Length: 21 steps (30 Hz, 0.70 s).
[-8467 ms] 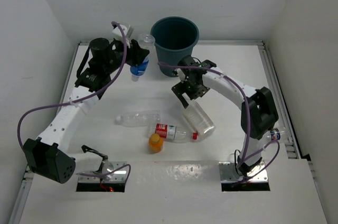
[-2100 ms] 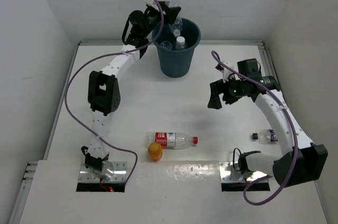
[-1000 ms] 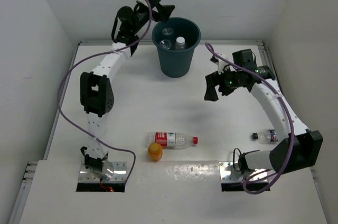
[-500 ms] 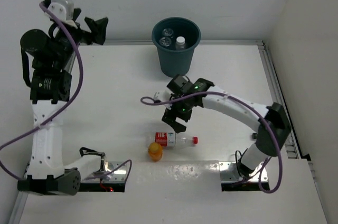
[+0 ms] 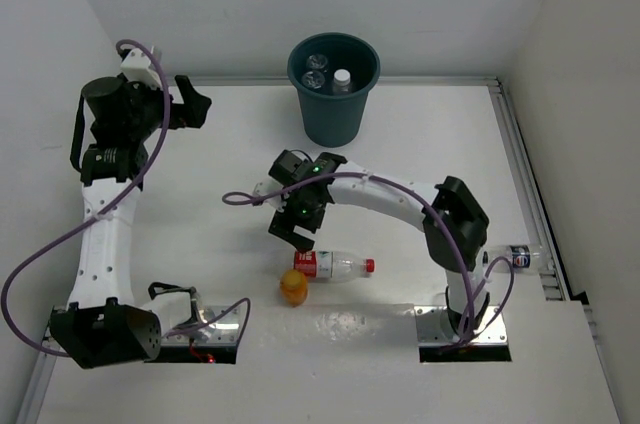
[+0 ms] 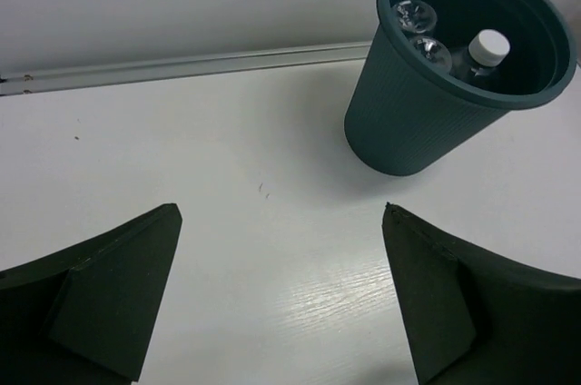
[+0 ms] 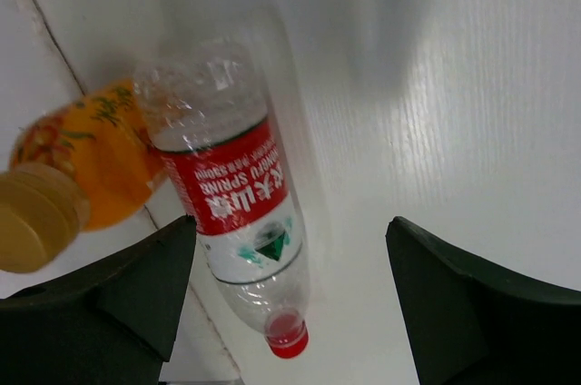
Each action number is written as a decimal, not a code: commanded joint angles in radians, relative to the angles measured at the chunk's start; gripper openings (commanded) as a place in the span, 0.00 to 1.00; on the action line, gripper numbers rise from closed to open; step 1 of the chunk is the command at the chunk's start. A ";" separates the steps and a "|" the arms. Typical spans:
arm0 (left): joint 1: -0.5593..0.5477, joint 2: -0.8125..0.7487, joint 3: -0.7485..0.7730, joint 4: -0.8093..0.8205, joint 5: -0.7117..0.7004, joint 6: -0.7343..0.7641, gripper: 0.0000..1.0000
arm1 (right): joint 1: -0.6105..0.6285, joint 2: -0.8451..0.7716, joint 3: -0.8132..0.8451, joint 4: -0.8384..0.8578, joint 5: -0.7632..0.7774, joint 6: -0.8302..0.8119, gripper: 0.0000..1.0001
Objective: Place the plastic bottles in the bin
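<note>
The dark teal bin (image 5: 335, 120) stands at the back centre with three plastic bottles (image 5: 341, 77) in it; the left wrist view shows the bin (image 6: 413, 126) and a white cap (image 6: 491, 44) inside. A clear red-labelled bottle (image 5: 331, 264) lies near the front, and a stubby orange bottle (image 5: 293, 287) touches it. A blue-labelled bottle (image 5: 518, 257) lies at the right edge. My right gripper (image 5: 291, 229) hovers open over the red-labelled bottle (image 7: 231, 199), which lies partly between the spread fingers (image 7: 136, 285), next to the orange bottle (image 7: 86, 167). My left gripper (image 6: 280, 212) is open and empty at the back left.
A raised rail (image 5: 520, 164) runs along the table's right side and another along the back (image 6: 182, 65). White walls close in the left, back and right. The purple cable (image 5: 250, 196) of the right arm loops over the table's middle.
The right arm swung from the right side to the table's middle, down over the red-labelled bottle, its jaws narrowing a little. The left arm drew back from the bin to the back left.
</note>
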 commanded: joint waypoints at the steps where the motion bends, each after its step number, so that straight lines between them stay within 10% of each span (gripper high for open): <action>1: 0.032 -0.040 0.018 0.057 0.053 -0.044 1.00 | 0.052 0.022 0.041 0.030 -0.011 0.037 0.84; 21: 0.167 -0.031 -0.033 0.085 0.175 -0.062 1.00 | 0.140 0.185 0.067 0.013 -0.006 -0.015 0.78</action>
